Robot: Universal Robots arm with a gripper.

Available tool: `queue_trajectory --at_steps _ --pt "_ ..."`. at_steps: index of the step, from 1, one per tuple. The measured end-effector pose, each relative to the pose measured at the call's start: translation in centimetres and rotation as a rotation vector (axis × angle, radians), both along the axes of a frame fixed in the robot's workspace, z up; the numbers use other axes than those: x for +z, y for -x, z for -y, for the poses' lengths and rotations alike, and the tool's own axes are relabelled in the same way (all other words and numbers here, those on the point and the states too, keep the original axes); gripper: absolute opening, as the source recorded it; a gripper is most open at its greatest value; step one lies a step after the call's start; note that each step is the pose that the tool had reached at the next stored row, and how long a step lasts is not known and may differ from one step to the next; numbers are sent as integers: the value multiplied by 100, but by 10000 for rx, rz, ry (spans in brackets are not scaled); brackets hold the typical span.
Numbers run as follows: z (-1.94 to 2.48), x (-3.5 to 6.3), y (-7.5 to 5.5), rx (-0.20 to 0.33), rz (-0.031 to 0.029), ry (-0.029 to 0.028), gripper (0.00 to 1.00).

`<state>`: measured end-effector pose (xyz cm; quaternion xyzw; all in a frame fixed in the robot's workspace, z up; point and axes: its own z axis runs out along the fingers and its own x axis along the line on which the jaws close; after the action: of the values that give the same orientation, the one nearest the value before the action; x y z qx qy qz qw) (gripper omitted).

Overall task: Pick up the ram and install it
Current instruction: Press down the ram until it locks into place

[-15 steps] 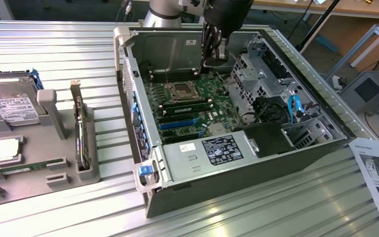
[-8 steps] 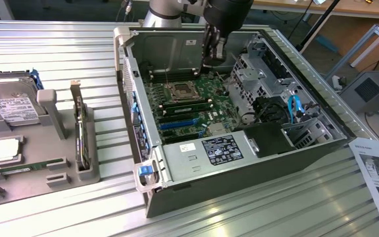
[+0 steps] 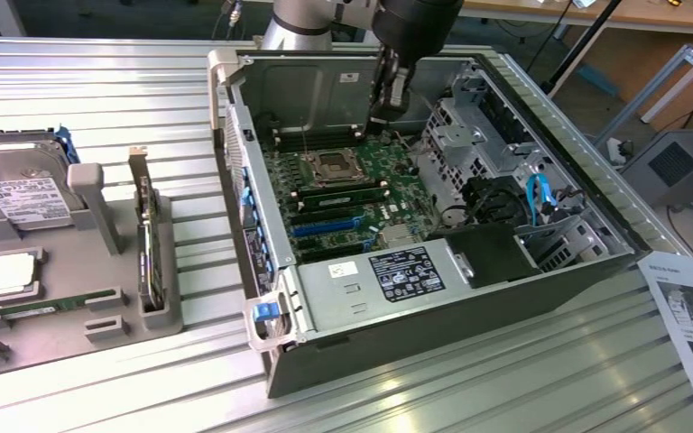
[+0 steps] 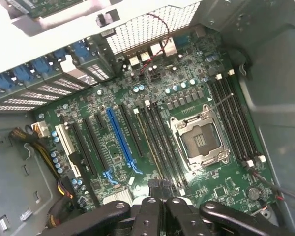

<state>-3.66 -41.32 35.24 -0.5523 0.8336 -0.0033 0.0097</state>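
Gripper (image 3: 385,117) closed above motherboard (image 4: 152,132), seemingly empty.

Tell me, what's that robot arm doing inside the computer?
The robot's gripper is shut and reaching down into the open computer case, just above the green motherboard, beside the empty processor socket. A ram stick sits in one of the slots near that socket. More parts wait in a grey holder on the exterior view's left.
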Motion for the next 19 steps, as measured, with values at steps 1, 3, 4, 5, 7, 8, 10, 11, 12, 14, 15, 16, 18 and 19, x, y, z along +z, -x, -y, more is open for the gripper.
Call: queue_trajectory --at_steps 1,3,4,5,7,8,10,11,12,14,15,16,18,19 --pt "0 0 0 -101 0 0 11" --pt "0 0 0 -302 0 0 11" --pt "0 0 0 -458 0 0 11" --pt "0 0 0 -574 0 0 11" --pt "0 0 0 -762 0 1 11" --pt "0 0 0 -877 0 1 11" --pt "0 0 0 -1118 0 1 11" --pt "0 0 0 -1229 0 0 11" --pt "0 0 0 -1327 0 0 11" --pt "0 0 0 -1541 0 0 11" --pt "0 0 0 -1646 0 0 11" --pt "0 0 0 -1767 0 0 11" --pt "0 0 0 -2148 0 0 11" --pt "0 0 0 -2306 0 1 11"
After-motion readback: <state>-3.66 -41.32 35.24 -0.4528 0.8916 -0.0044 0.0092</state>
